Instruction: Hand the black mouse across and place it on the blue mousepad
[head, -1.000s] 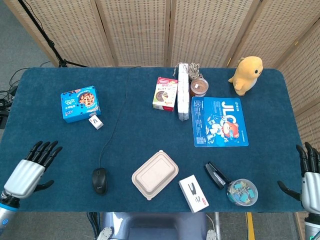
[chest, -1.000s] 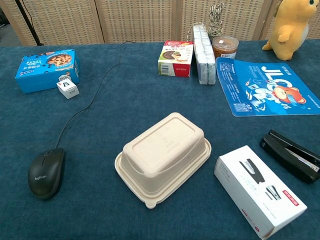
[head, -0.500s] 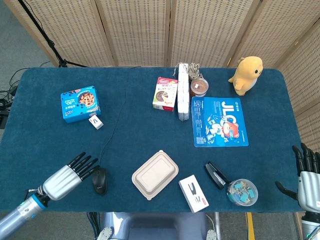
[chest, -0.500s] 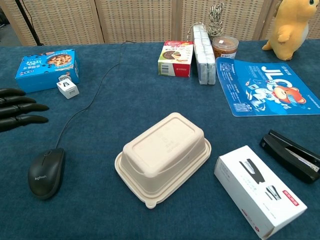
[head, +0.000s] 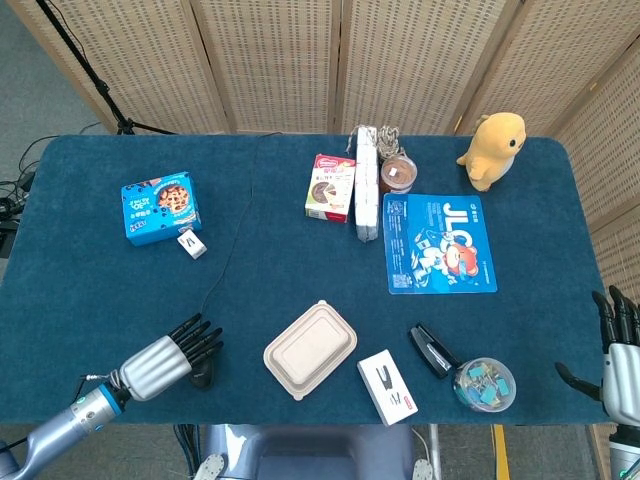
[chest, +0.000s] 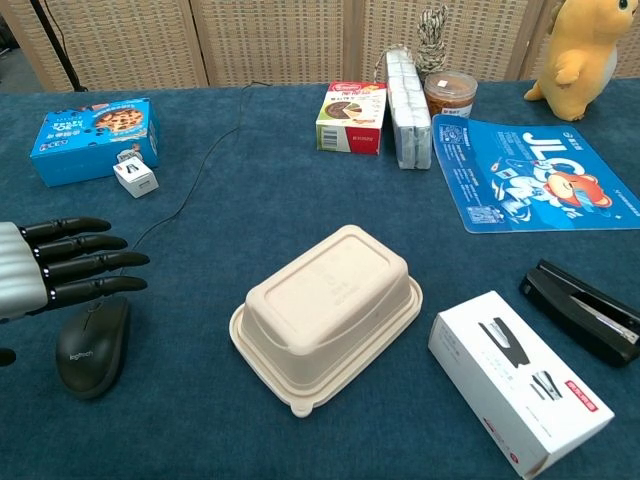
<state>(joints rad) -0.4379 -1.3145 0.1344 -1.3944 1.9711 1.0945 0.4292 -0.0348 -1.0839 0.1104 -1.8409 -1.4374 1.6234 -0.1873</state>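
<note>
The black mouse (chest: 92, 346) lies near the table's front left, its cable running off toward the back. In the head view only a sliver of the mouse (head: 204, 378) shows under my left hand (head: 167, 361). That left hand (chest: 52, 265) hovers just above the mouse with its fingers stretched out and apart, holding nothing. The blue mousepad (head: 439, 243) lies flat at the right, below a yellow plush toy; in the chest view the mousepad (chest: 530, 186) is at the right edge. My right hand (head: 620, 362) stays at the table's far right front corner, fingers spread, empty.
A beige lidded food box (head: 310, 349) sits front centre, with a white stapler box (head: 387, 386), a black stapler (head: 433, 349) and a tub of clips (head: 483, 384) to its right. A cookie box (head: 160, 208), a small white adapter (head: 191, 243) and snack packs (head: 332, 187) stand further back.
My left hand has moved right and down, from beside the mouse to over it, now covering most of it in the head view. The right hand has barely shifted.
</note>
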